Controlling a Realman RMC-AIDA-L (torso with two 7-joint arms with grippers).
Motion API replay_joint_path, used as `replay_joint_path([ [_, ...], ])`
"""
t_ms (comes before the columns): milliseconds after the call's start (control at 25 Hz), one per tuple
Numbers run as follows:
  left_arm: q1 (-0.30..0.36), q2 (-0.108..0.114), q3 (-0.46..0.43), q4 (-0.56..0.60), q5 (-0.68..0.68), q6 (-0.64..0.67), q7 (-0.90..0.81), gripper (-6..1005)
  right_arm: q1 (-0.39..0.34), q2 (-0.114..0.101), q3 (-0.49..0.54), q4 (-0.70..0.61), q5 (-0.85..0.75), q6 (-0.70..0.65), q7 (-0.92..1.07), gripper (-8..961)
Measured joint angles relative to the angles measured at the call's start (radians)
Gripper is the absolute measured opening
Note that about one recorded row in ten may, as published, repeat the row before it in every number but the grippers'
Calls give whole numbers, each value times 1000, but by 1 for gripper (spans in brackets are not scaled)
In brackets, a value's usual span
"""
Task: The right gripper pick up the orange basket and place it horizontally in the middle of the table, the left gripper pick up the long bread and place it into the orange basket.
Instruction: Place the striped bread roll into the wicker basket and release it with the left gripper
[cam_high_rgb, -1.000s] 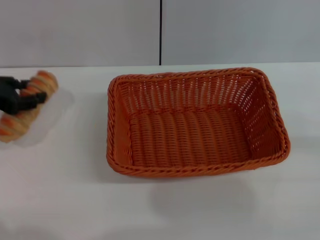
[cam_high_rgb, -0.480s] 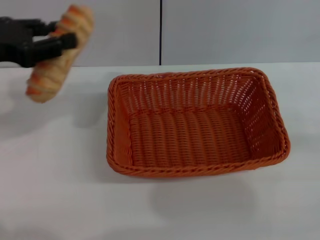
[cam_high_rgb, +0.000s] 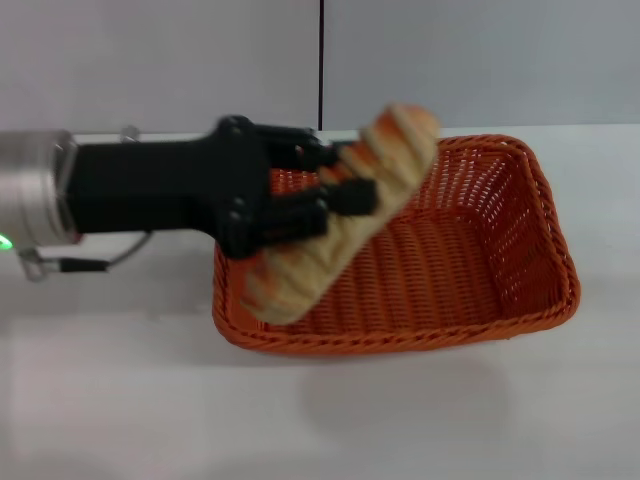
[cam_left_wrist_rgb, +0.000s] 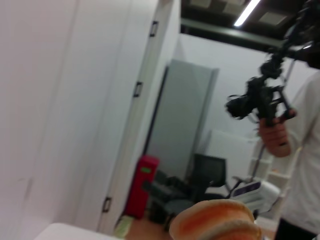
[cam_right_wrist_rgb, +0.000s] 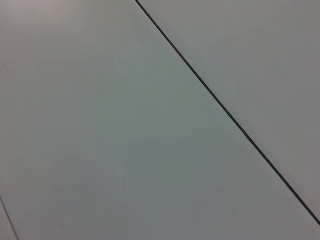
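A: The long bread (cam_high_rgb: 340, 220) is held clenched in the left gripper (cam_high_rgb: 335, 185), tilted, above the left half of the orange basket (cam_high_rgb: 500, 270), which sits mid-table (cam_high_rgb: 120, 400). It should be lowered flat over the basket floor before release, so the overhanging lower end clears the braided rim.

B: Noted. Half a second ago the loaf was held off to the far left, away from the basket. The right gripper is not seen.

The light is bright and even. A soft grey shadow lies on the table (cam_high_rgb: 400, 400) near the basket (cam_high_rgb: 540, 250). The moving bread (cam_high_rgb: 340, 225) looks blurry. A ceiling lamp (cam_left_wrist_rgb: 248, 11) glows in the left wrist view.
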Motion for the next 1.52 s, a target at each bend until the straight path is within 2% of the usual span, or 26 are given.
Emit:
replay_joint_path([
  [40, 0, 0, 0, 0, 0, 0, 0, 341, 0, 0, 0, 0, 0, 0, 0, 694],
  [120, -6, -1, 57, -36, -38, -20, 31, 338, -4, 0, 0, -2, -1, 4, 0, 694],
  [240, -29, -1, 178, -98, -118, -82, 105, 332, -10, 0, -2, -3, -1, 13, 0, 694],
  [280, -29, -1, 178, -98, -118, -82, 105, 330, -10, 0, -2, -3, -1, 13, 0, 694],
  [320, -34, -2, 234, -107, -151, -127, 142, 328, -11, 0, -2, -3, -1, 14, 0, 694],
  [440, -34, -2, 234, -107, -151, -127, 142, 323, -12, 0, -2, -2, -1, 15, 0, 694],
  [480, -36, -2, 291, -108, -192, -190, 181, 321, -12, 0, -2, -2, -1, 15, 0, 694],
  [520, -36, -2, 291, -108, -192, -190, 181, 319, -13, 0, -2, -3, -1, 15, 0, 694],
  [560, -34, -3, 335, -109, -228, -250, 218, 317, -13, 0, -2, -3, -1, 15, 0, 694],
  [640, -34, -3, 335, -109, -228, -250, 218, 314, -14, 0, -2, -4, -1, 16, 0, 694],
  [680, -35, -4, 399, -109, -271, -368, 266, 312, -14, 0, -2, -4, -1, 16, 0, 694],
  [760, -50, -4, 443, -110, -279, -460, 283, 312, -15, 0, -2, -4, -1, 16, -2, 694],
  [840, -50, -4, 443, -110, -279, -460, 283, 311, -15, -1, -2, -5, -1, 13, -4, 694],
  [880, -63, -4, 478, -110, -279, -534, 294, 311, -14, -1, -2, -5, -1, 12, -5, 694],
  [1000, -71, -4, 504, -110, -276, -607, 297, 309, -14, -5, -2, -7, -1, 7, -7, 694],
  [1200, -65, -4, 516, -117, -285, -639, 353, 293, -17, -10, 0, -8, -1, 4, -8, 694],
  [1520, -62, 2, 504, -123, -284, -658, 361, 425, -17, -12, 4, -8, -1, -6, -10, 694],
])
